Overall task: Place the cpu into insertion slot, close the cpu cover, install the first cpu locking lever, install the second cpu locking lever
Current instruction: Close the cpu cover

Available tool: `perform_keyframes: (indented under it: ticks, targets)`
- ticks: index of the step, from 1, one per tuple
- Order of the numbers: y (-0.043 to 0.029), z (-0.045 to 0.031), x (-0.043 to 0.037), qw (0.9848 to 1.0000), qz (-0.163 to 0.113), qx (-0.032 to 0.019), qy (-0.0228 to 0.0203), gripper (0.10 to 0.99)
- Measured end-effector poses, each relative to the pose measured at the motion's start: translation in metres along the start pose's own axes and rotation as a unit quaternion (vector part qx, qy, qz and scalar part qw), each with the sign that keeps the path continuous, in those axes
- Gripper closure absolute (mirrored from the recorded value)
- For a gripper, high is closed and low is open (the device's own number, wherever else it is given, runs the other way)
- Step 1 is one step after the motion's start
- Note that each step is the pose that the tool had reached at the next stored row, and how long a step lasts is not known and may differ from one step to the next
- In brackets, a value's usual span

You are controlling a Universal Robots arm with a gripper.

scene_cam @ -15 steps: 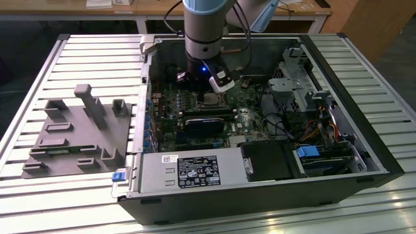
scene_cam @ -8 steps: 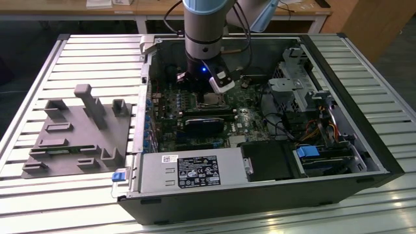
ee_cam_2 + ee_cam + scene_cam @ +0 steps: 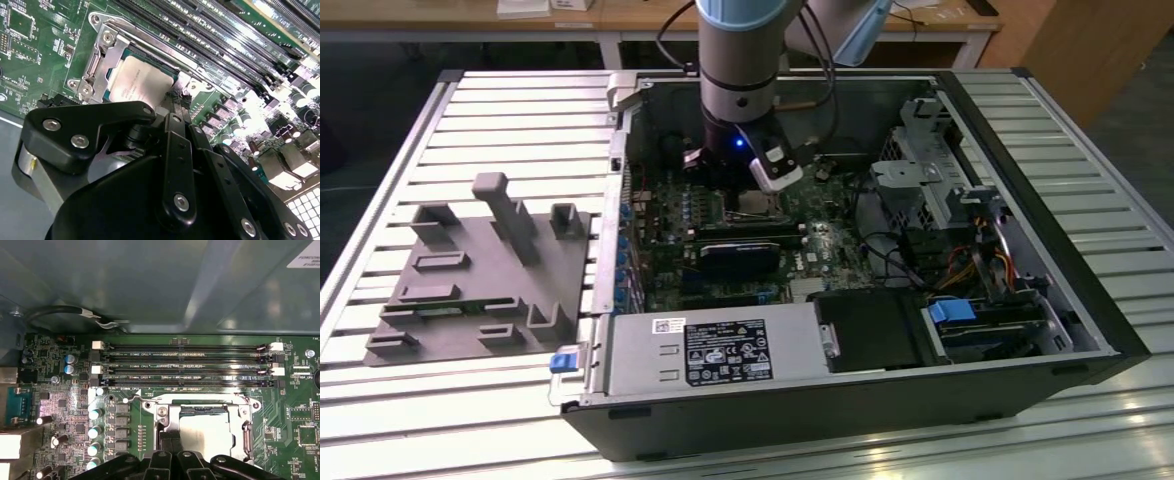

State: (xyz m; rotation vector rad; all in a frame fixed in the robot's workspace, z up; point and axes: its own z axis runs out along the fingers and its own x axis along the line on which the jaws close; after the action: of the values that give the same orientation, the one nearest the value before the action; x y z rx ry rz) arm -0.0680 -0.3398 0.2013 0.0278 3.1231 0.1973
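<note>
Cpu [image 3: 137, 80] is seated in the insertion slot [image 3: 97, 60], at whose edge the gripper [image 3: 177, 101] is held, drawn shut on nothing. Pins could be bent if the chip were nudged askew.

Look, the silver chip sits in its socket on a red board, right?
No, the board is green, not red. The cpu does sit in the insertion slot; the first wrist view shows it.

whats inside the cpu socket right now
The silver cpu lies in the socket, with the metal cover framing it. The claw hides one edge, and anything under the chip is covered.
</note>
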Motion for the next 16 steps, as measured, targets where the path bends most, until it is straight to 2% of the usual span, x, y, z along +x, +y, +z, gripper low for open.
perform_keyframes:
  ticks: [8, 16]
  targets:
    - [0.0, 0.0008, -0.004, 1.0, 0.0, 0.0, 0.0, 0.984]
    - [0.0002, 0.0007, -0.003, 1.0, 0.0, 0.0007, -0.0001, 0.984]
